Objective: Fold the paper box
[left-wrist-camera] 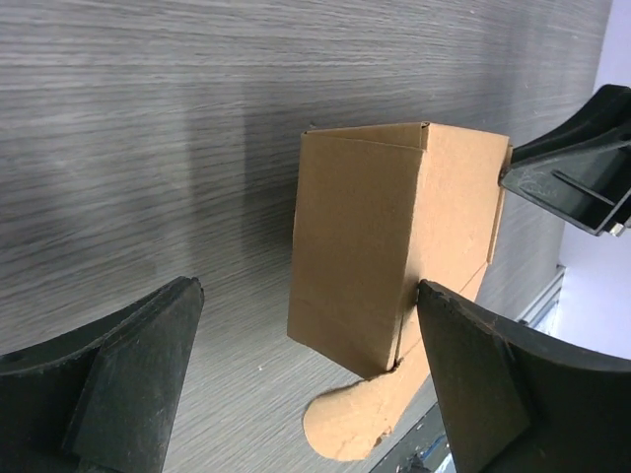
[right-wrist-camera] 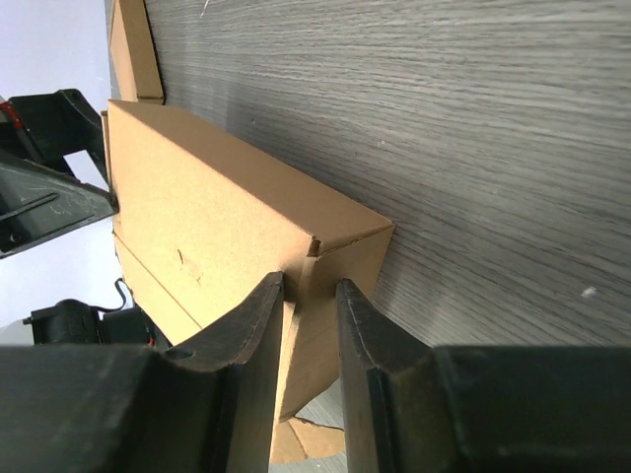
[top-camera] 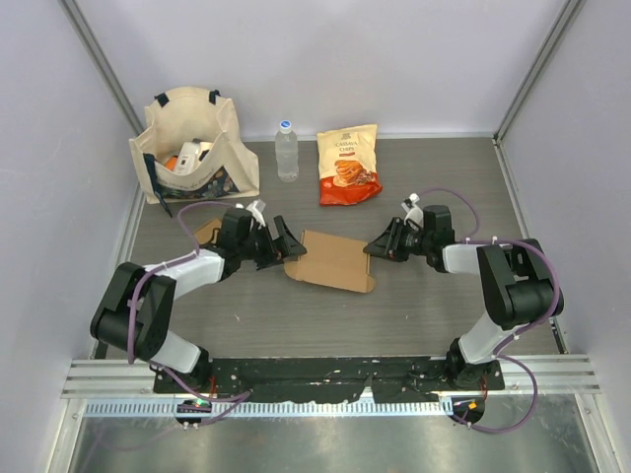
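The brown paper box [top-camera: 330, 261] lies partly folded on the grey table between both arms. My left gripper [top-camera: 284, 246] is open at the box's left end. In the left wrist view its fingers [left-wrist-camera: 118, 384] stand wide apart, with the box [left-wrist-camera: 394, 246] and a rounded flap [left-wrist-camera: 370, 424] between them; the right finger is close to the box side. My right gripper [top-camera: 375, 246] is at the box's right end. In the right wrist view it [right-wrist-camera: 311, 286] is part open around the box's end flap [right-wrist-camera: 335, 266].
A cloth tote bag [top-camera: 192, 143] holding items, a water bottle [top-camera: 287, 150] and an orange snack bag [top-camera: 348, 166] stand along the back. A small cardboard piece [top-camera: 207, 232] lies behind the left arm. Grey walls enclose the table.
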You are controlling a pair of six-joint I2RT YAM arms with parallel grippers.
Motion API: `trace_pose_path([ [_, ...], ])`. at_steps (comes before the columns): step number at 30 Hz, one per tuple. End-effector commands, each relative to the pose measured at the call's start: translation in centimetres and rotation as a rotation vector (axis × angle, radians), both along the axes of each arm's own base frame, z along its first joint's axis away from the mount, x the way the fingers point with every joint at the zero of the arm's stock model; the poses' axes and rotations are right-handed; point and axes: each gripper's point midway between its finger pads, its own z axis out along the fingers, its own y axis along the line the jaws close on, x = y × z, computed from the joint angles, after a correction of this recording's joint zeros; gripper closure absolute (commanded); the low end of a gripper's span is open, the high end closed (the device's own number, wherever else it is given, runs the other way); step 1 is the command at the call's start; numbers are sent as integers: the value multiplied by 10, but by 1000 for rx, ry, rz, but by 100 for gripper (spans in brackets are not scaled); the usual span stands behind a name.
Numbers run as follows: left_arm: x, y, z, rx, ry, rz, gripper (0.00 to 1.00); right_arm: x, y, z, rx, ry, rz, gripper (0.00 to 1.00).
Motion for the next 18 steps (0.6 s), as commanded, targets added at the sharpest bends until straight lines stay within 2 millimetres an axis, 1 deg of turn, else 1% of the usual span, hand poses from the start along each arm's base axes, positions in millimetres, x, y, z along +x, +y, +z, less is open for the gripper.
trace_pose_path([
  [1,14,-21,24,-107,-82,-78,6,-9,-19,-29,-70,68,-56,69],
  [2,14,-25,25,-134,-78,-91,7,-9,-19,-30,-68,70,-57,69],
  [3,12,-30,22,-160,-62,-109,9,-9,-18,-30,-64,71,-54,69],
  [4,13,-40,37,-240,-90,-135,11,-9,-17,-29,-57,64,-50,69],
  [6,13,-46,40,-293,-91,-144,15,-6,-17,-27,-55,56,-55,69],
  [7,15,-52,47,-345,-91,-143,17,-6,-17,-28,-56,63,-58,69],
  [9,13,-57,53,-408,-94,-156,25,-3,-18,-25,-60,54,-65,69],
  [11,11,-57,55,-466,-51,-124,30,0,-19,-22,-67,46,-77,67],
  [13,6,-56,57,-506,-53,-108,35,4,-28,-22,-121,44,-128,62],
  [14,5,-55,58,-529,-22,-80,41,6,-28,-19,-135,29,-135,56],
  [15,1,-53,55,-535,-1,-69,43,4,-29,-12,-151,25,-136,53],
  [16,0,-53,55,-546,15,-59,45,7,-38,-15,-222,9,-168,49],
  [17,-2,-53,58,-563,38,-45,48,13,-37,-5,-265,-28,-166,44],
  [18,-4,-51,55,-567,70,-24,49,5,-45,-9,-352,-3,-175,41],
])
